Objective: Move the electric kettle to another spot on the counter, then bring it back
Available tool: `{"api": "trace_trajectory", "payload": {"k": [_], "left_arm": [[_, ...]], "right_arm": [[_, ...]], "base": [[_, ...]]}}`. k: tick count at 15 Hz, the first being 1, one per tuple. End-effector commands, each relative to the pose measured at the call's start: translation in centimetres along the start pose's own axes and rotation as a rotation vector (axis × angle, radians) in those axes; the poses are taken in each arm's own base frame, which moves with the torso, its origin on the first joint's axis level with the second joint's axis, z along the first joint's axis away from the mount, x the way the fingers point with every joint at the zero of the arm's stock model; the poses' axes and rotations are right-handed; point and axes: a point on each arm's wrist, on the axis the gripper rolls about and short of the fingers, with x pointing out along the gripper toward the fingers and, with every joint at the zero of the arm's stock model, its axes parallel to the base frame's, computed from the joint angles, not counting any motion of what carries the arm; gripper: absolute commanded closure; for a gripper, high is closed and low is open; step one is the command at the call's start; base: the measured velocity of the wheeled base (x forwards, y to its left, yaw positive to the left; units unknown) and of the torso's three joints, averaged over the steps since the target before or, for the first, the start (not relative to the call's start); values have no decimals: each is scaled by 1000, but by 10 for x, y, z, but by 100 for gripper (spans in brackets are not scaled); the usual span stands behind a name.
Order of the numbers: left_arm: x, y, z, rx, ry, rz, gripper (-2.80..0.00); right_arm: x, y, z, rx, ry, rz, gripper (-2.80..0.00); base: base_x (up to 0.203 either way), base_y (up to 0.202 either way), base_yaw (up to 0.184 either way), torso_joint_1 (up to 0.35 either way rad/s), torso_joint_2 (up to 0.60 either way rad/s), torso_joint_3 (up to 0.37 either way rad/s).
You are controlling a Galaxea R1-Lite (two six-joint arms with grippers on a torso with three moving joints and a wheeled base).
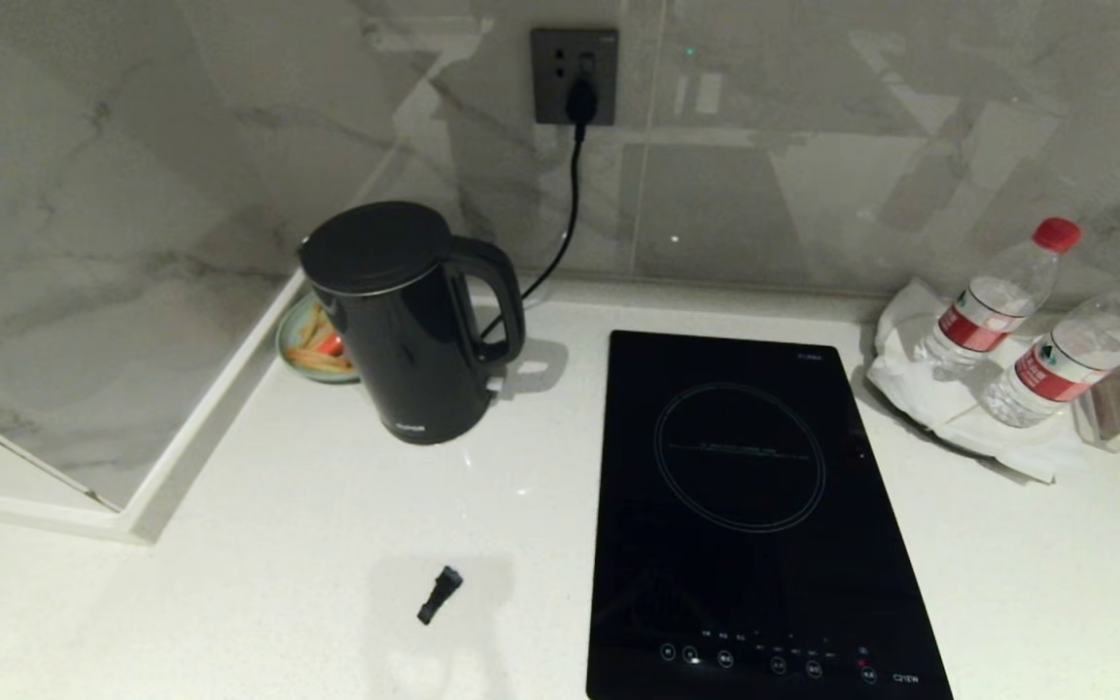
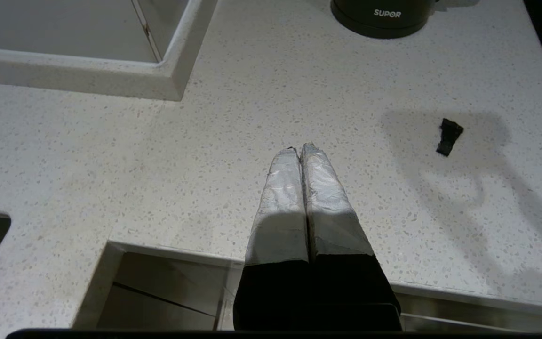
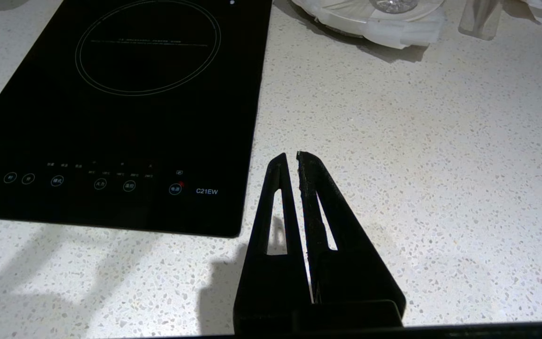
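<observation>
The black electric kettle (image 1: 409, 321) stands upright at the back left of the white speckled counter (image 1: 307, 544), its loop handle facing the hob. Its lower body (image 2: 384, 16) shows far ahead in the left wrist view. My left gripper (image 2: 300, 148), with silver-taped fingers, is shut and empty, hovering above the counter's front edge, well short of the kettle. Shut and empty too, my right gripper (image 3: 290, 154) hangs over bare counter just beside the hob's front corner. Neither arm shows in the head view.
A black induction hob (image 1: 745, 506) lies right of the kettle. A small black piece (image 1: 439, 594) lies on the counter in front of it. A cord (image 1: 560, 233) runs to a wall socket. A dish of snacks (image 1: 312, 340) sits behind the kettle; two water bottles (image 1: 997, 297) stand at back right.
</observation>
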Motion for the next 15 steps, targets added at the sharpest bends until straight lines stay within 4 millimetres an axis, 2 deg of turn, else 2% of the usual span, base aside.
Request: {"api": "trace_trajectory", "payload": {"k": [1, 4, 5, 7, 9, 12, 15], "left_arm": [[0, 0, 0, 0, 1, 1, 0], [0, 0, 1, 8, 0, 2, 0], [-2, 0, 7, 24, -15, -3, 0], [-5, -1, 43, 31, -49, -30, 0], [4, -2, 80, 31, -21, -91, 0], [34, -5, 117, 25, 32, -212, 0], [83, -8, 141, 19, 80, -297, 0]], "right_arm": [[0, 0, 0, -1, 0, 1, 0], [0, 0, 0, -1, 0, 1, 0], [0, 0, 0, -1, 0, 1, 0], [0, 0, 0, -1, 0, 1, 0], [0, 0, 0, -1, 0, 1, 0], [0, 0, 0, -1, 0, 1, 0], [0, 0, 0, -1, 0, 2, 0]], "base": [[0, 0, 0, 7, 4, -55], [0, 0, 0, 1, 1, -11], [0, 0, 0, 0, 0, 0], [0, 0, 0, 0, 0, 0], [0, 0, 0, 0, 0, 0], [0, 0, 0, 0, 0, 0], [0, 0, 0, 0, 0, 0]]}}
